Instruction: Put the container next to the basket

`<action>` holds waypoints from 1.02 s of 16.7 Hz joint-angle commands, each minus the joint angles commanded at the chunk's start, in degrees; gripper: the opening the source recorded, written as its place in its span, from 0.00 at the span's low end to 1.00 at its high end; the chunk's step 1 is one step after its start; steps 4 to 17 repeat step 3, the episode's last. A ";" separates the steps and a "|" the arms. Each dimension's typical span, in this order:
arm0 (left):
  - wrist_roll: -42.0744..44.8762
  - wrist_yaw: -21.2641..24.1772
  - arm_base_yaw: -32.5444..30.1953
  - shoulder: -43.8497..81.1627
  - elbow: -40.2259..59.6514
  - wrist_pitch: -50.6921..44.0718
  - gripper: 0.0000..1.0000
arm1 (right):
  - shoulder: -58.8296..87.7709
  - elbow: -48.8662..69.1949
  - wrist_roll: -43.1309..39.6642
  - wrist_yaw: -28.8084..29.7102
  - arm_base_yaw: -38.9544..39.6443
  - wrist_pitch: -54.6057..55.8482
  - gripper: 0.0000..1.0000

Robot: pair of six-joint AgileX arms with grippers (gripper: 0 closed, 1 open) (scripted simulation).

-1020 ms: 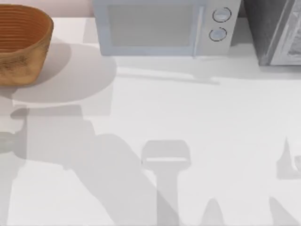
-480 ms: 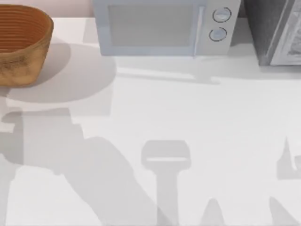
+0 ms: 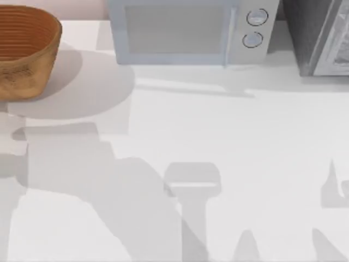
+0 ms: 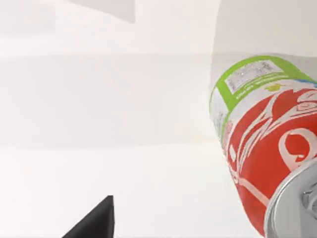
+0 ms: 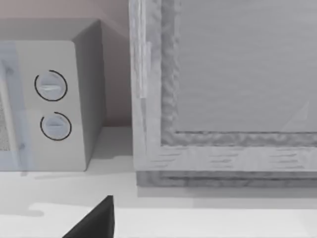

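The container [image 4: 267,148] appears in my left wrist view as a cylindrical drink can. It has a silver top, a broad red band with white lettering, and a green section with a pale label panel at the opposite end. In that view it is very close to the camera and strongly tilted, with the silver top nearest the lens. The white table [image 3: 229,142] lies behind it.

A dark fingertip [image 4: 96,223] of my left gripper is visible apart from the can, with bare table between them. I cannot tell from these views whether the left gripper is open, closed, or gripping the can.

The basket [image 3: 24,49] stands at the far left corner of the table. It is round, woven, orange-brown and ribbed inside. The microwave [image 3: 188,33] stands to its right along the far edge.

My right wrist view faces the microwave's two dials [image 5: 52,106] and a grey cabinet [image 5: 228,89]. The state of my right gripper cannot be determined either.
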 joint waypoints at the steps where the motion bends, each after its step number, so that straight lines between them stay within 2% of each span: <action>1: -0.77 0.12 -1.37 -0.24 0.28 -0.64 1.00 | 0.00 0.00 0.00 0.00 0.00 0.00 1.00; 17: -1.48 0.35 -2.60 -0.55 0.41 -1.28 1.00 | 0.00 0.00 0.00 0.00 0.00 0.00 1.00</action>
